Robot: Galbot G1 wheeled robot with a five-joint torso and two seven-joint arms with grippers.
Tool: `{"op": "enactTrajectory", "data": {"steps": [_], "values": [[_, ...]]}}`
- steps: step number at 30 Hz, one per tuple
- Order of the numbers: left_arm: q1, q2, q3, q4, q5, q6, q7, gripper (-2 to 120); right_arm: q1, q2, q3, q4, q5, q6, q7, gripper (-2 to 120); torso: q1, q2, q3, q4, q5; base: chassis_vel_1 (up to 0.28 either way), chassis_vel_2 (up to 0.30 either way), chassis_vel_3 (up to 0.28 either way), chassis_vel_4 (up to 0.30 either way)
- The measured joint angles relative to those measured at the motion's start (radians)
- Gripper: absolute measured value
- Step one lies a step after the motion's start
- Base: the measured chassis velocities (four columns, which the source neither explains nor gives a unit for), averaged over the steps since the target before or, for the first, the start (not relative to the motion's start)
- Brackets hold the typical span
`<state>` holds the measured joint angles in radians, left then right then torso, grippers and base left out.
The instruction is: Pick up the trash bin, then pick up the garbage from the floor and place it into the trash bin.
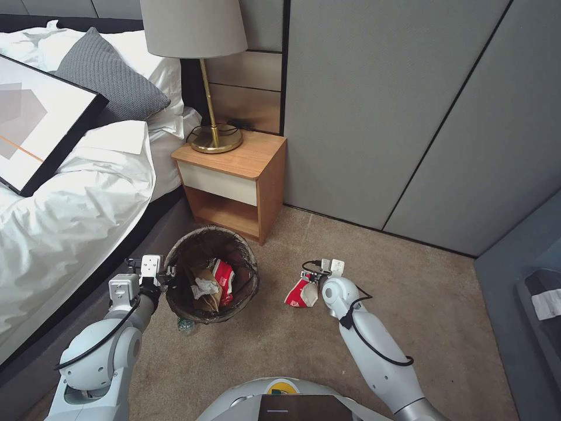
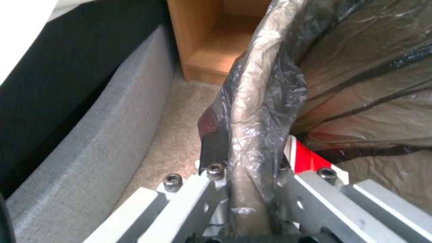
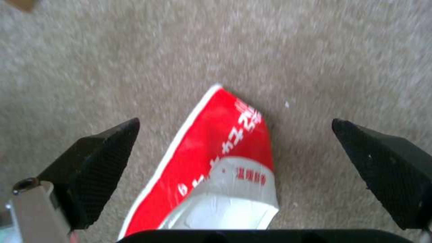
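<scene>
Beige carpet (image 1: 409,304) is seen across a bedroom corner bounded by grey wall panels. Nearest, the left gripper (image 2: 249,175) is clamped on the bag-lined rim of the trash bin (image 1: 175,292), one finger inside and one outside; whether the bin is lifted clear of the floor cannot be told. Several pieces are already held inside it: a brown paper bag (image 1: 205,297), a white tissue wad (image 1: 204,286) and a red wrapper (image 1: 224,275). A small plastic bottle (image 1: 186,325) is left lying just beside the bin's base. To the right, the right gripper (image 3: 236,162) is lowered over a red-and-white wrapper (image 3: 216,152) on the carpet, fingers spread wide apart on either side, nothing gripped. White characters are printed on the wrapper but cannot be read. Farther back, a wooden nightstand (image 1: 257,155) bearing a brass lamp (image 1: 213,137) is set beside a white-sheeted bed (image 1: 70,216). By this judgement the task is partly done, with at least the wrapper and bottle remaining.
</scene>
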<state>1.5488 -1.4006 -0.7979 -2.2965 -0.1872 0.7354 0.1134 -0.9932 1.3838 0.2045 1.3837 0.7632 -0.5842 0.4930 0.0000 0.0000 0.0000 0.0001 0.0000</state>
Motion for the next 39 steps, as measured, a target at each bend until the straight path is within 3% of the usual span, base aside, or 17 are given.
{"op": "enactTrajectory", "data": {"steps": [17, 39], "values": [[-0.002, 0.000, -0.002, 0.001, 0.000, 0.000, 0.003, 0, -0.019, 0.038, 0.014, -0.075, -0.058, 0.019, -0.023, 100, 0.000, 0.000, 0.000, -0.0001, 0.0000, 0.000, 0.000, 0.000, 0.000], [-0.004, 0.006, 0.000, 0.003, 0.000, 0.000, 0.007, 0, -0.051, 0.042, 0.016, -0.062, -0.071, 0.029, -0.052, 24, 0.000, 0.000, 0.000, -0.0001, 0.0000, 0.000, 0.000, 0.000, 0.000]]}}
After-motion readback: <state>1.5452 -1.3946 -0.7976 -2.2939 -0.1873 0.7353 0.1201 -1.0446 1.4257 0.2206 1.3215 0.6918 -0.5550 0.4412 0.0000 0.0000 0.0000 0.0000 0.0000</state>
